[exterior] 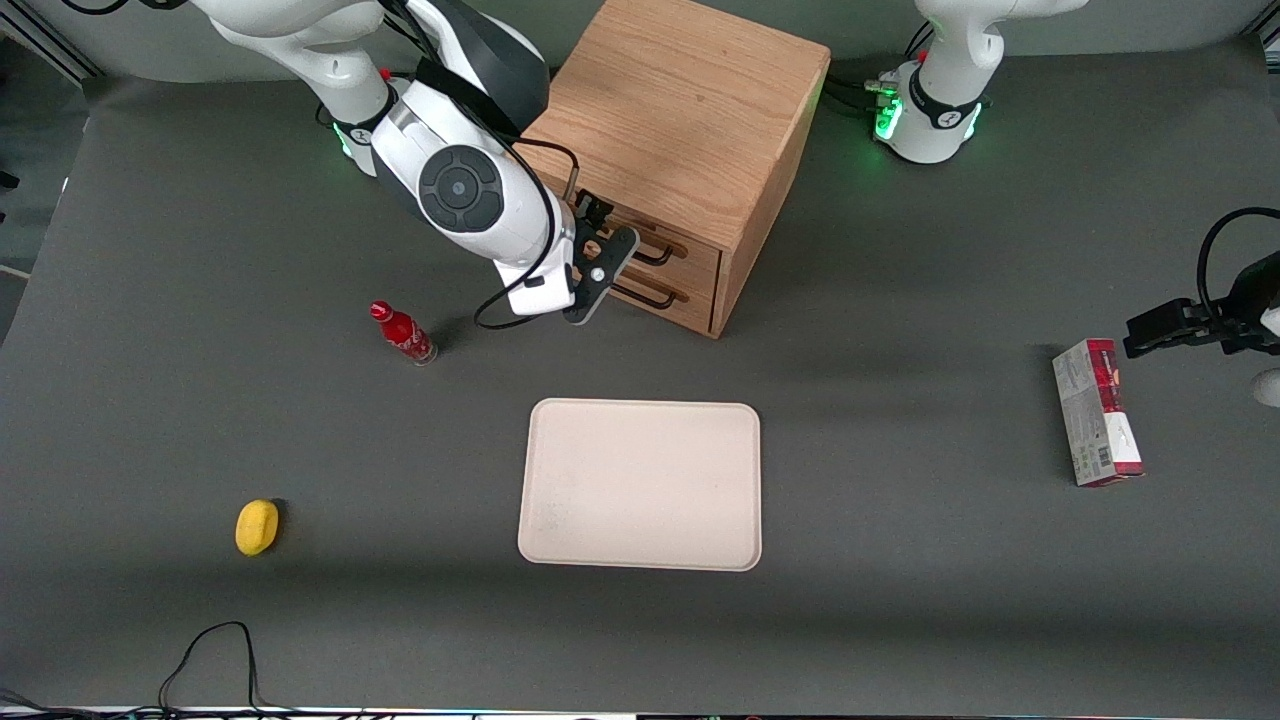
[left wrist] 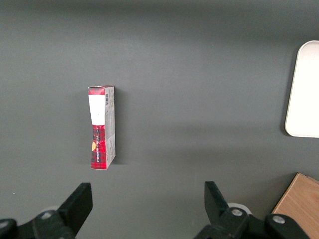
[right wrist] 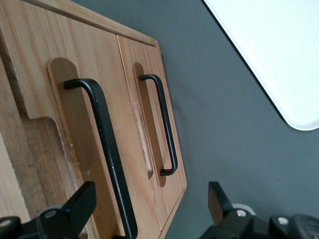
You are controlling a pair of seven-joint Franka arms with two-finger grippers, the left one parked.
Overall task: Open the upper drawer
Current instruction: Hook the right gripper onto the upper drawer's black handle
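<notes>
The oak cabinet [exterior: 680, 90] stands toward the back of the table, its drawer fronts turned toward the working arm's end. The upper drawer [exterior: 692, 256] looks shut, with its thin black handle [exterior: 658, 254] above the lower drawer's handle [exterior: 650, 297]. My right gripper [exterior: 608, 248] is open, right in front of the drawer fronts at handle height. In the right wrist view the upper drawer [right wrist: 75, 129] is on the left, and its handle [right wrist: 107, 159] runs between the two fingers of the gripper [right wrist: 149, 209], close to one fingertip [right wrist: 75, 206]. Nothing is gripped. The lower drawer [right wrist: 149, 55] lies beside it, next to the table.
A cream tray [exterior: 640, 485] lies nearer the front camera than the cabinet. A small red bottle [exterior: 403, 333] stands beside my arm. A yellow object [exterior: 257, 526] lies toward the working arm's end. A red and grey box [exterior: 1095, 410] lies toward the parked arm's end.
</notes>
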